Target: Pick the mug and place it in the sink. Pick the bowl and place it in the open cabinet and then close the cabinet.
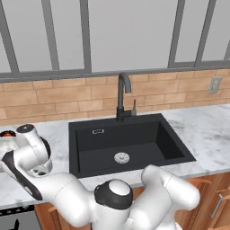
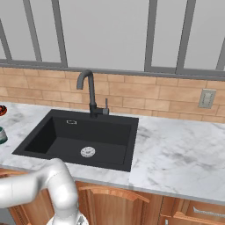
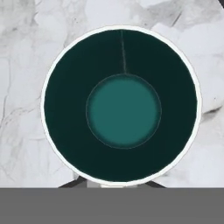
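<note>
I see the small white mug (image 3: pixel 121 107) with dark teal inside directly below my gripper (image 3: pixel 113 185) on the white marble counter (image 3: pixel 22 131); jaws not closed on its rim.

We see the sink (image 1: pixel 134 143) basin open from above, its only obstacle the tall faucet (image 1: pixel 122 96) at its back edge. The bench (image 2: pixel 184 154) right of the sink lies bare; toward the left end, the mug (image 3: pixel 121 106) stands directly under the claw.
</note>
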